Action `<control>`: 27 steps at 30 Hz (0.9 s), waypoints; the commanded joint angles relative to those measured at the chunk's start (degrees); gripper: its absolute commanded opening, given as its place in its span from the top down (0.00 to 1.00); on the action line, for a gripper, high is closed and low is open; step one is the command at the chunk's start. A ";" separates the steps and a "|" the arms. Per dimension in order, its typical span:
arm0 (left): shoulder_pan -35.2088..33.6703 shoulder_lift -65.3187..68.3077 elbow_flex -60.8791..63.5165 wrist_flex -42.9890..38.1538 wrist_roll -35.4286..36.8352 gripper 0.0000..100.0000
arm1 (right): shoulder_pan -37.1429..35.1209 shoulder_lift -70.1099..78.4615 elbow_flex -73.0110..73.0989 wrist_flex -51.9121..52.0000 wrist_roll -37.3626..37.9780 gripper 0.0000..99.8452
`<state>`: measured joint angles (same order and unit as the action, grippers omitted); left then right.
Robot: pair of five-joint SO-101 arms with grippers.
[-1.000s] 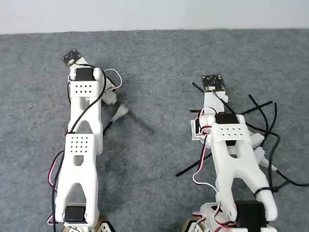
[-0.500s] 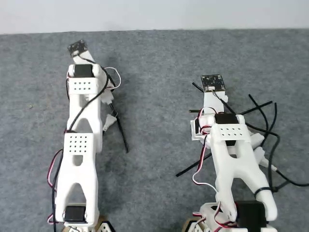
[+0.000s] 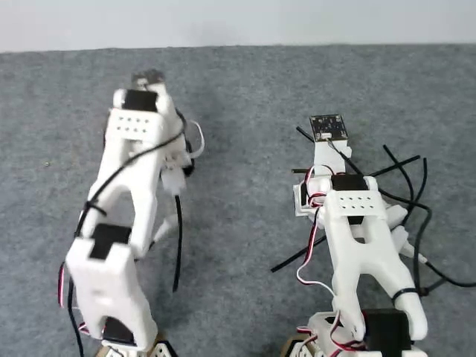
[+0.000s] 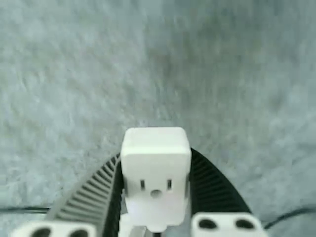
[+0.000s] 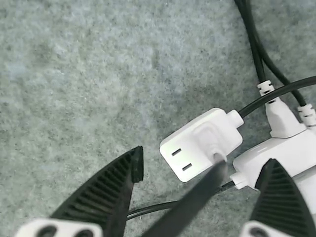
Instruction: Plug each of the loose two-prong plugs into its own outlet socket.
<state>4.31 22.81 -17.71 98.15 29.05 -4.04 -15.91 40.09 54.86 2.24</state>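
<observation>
Two white arms (image 3: 357, 230) sit side by side on a grey desk (image 3: 245, 97). The left hand (image 4: 155, 160) is closed tight on a white socket (image 4: 156, 148), one finger on each side. The socket's face has two slits and a round hole. Its black cord (image 3: 178, 245) trails down beside the left arm. The right hand (image 5: 204, 160) is spread wide, low over a second socket (image 5: 195, 143) that lies flat on the desk between the fingers. A white block (image 5: 291, 148) lies just beside that one, with more cords (image 5: 256, 44) running to it.
</observation>
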 commanded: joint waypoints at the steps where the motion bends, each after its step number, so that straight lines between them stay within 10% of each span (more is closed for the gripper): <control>1: 3.96 -11.16 20.26 -9.85 -3.25 0.99 | -0.40 -0.04 -0.26 -0.66 0.53 0.65; 11: 10.55 -18.46 51.03 -38.59 -9.41 0.98 | -0.22 -0.04 -0.26 -0.66 0.53 0.65; 27: 9.67 -30.42 51.65 -31.56 -9.76 0.70 | -0.48 -0.04 0.70 -1.10 0.62 0.65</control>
<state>14.51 1.10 35.91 63.52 19.74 -4.13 -15.74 41.32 54.59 2.24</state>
